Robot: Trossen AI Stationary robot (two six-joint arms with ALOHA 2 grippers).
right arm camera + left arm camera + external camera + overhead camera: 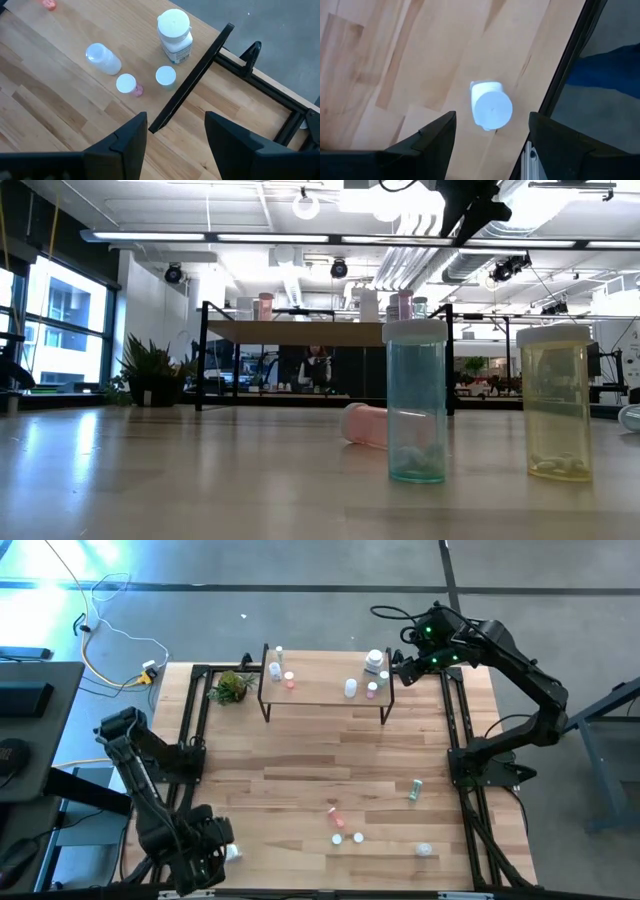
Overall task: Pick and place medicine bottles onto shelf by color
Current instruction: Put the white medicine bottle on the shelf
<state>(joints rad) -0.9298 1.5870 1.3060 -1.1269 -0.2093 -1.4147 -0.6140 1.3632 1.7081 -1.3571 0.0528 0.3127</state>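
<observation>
Nearest the low camera stand a blue-green bottle and a yellow one on the bench, while the left gripper, jaws apart, hangs over a white bottle at the near left corner and the right gripper, jaws apart and empty, hovers at the right end of the shelf, where more bottles stand

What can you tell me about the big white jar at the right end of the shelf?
The big white jar is the widest container on the shelf. It looks like white plastic, with a round white cap and a printed label around its body. It stands upright near the shelf's right end, close to the back edge, touching only the plank. Two small white-capped bottles stand just in front of it, apart from it. Nothing grips it.
</observation>
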